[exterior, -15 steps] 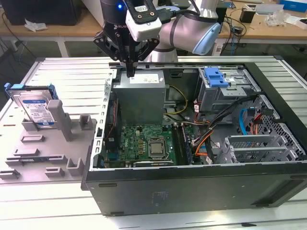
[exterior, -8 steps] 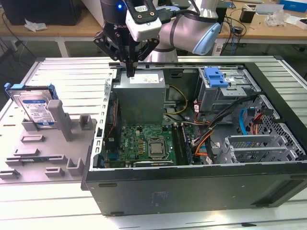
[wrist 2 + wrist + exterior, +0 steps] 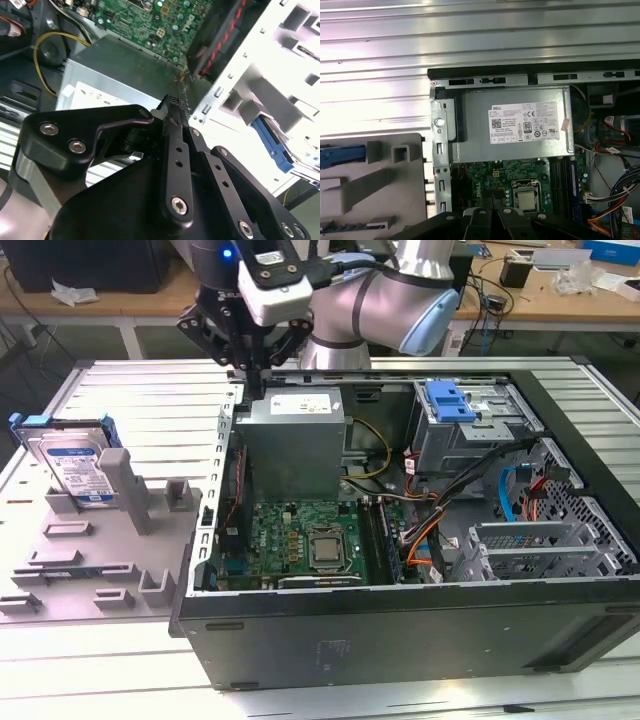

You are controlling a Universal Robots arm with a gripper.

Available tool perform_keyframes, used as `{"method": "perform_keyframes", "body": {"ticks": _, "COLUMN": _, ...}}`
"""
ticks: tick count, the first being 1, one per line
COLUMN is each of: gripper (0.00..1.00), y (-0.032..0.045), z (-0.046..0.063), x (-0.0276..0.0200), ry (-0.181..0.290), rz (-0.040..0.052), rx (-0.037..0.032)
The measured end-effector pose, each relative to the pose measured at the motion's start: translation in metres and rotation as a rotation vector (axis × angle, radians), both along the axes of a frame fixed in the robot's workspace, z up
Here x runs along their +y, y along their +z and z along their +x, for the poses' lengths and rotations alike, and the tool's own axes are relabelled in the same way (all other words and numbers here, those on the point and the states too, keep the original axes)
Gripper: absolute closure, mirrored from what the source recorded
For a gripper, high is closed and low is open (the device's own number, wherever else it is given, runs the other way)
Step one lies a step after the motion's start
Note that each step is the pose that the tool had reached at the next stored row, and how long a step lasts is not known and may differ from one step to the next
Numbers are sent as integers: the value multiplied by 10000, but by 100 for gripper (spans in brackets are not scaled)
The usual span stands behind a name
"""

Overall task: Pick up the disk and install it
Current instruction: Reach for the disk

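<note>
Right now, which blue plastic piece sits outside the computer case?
The one framing the disk, standing in the grey holder; the other, a blue tab, tops the drive cage inside.

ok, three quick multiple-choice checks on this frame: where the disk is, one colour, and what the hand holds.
1. Where is the disk?
A. in the drive cage
B. standing in the grey fixture outside the computer case, at the exterior view's left
C. on the motherboard

2. What colour is the disk's carrier bracket?
A. red
B. green
C. blue

3. What does the hand hold?
A. nothing
B. the disk
C. a cable

Answers:
1 B: the disk stands on edge in the fixture, beside the case.
2 C: a blue frame runs around the silver drive.
3 A: the hand is shut and empty, near the power supply box.
</note>
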State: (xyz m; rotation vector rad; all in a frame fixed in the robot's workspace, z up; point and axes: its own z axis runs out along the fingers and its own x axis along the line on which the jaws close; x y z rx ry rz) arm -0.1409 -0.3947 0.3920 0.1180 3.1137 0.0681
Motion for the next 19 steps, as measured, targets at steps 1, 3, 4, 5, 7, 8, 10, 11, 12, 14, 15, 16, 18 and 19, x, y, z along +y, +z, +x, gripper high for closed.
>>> {"method": "perform_keyframes", "body": {"ticks": 1, "gripper": 89, "y": -2, "z": -36, "x": 10, "ry": -3, "rz": 1, "rx": 0}}
{"method": "perform_keyframes", "body": {"ticks": 3, "gripper": 89, "y": -4, "z": -103, "x": 29, "ry": -4, "rz": -1, "rx": 0}}
{"method": "perform_keyframes", "body": {"ticks": 4, "gripper": 89, "y": -6, "z": -135, "x": 37, "ry": -8, "rz": 0, "rx": 0}}
{"method": "perform_keyframes", "body": {"ticks": 5, "gripper": 89, "y": -7, "z": -165, "x": 45, "ry": -10, "rz": 0, "rx": 1}}
{"method": "perform_keyframes", "body": {"ticks": 7, "gripper": 89, "y": -11, "z": -248, "x": 67, "ry": -12, "rz": 0, "rx": 0}}
{"method": "perform_keyframes", "body": {"ticks": 8, "gripper": 89, "y": -13, "z": -288, "x": 77, "ry": -15, "rz": -1, "rx": 1}}
{"method": "perform_keyframes", "body": {"ticks": 10, "gripper": 89, "y": -16, "z": -380, "x": 97, "ry": -16, "rz": -1, "rx": 0}}
{"method": "perform_keyframes", "body": {"ticks": 11, "gripper": 89, "y": -18, "z": -434, "x": 106, "ry": -19, "rz": 0, "rx": 0}}
{"method": "perform_keyframes", "body": {"ticks": 12, "gripper": 89, "y": -20, "z": -482, "x": 114, "ry": -18, "rz": -1, "rx": 0}}
{"method": "perform_keyframes", "body": {"ticks": 14, "gripper": 89, "y": -24, "z": -571, "x": 129, "ry": -19, "rz": 0, "rx": 0}}
{"method": "perform_keyframes", "body": {"ticks": 15, "gripper": 89, "y": -26, "z": -607, "x": 136, "ry": -20, "rz": -1, "rx": 1}}
{"method": "perform_keyframes", "body": {"ticks": 16, "gripper": 89, "y": -28, "z": -663, "x": 146, "ry": -18, "rz": -2, "rx": 1}}
{"method": "perform_keyframes", "body": {"ticks": 18, "gripper": 89, "y": -34, "z": -749, "x": 163, "ry": -20, "rz": -2, "rx": 0}}
{"method": "perform_keyframes", "body": {"ticks": 19, "gripper": 89, "y": -37, "z": -794, "x": 172, "ry": -20, "rz": -2, "rx": 0}}
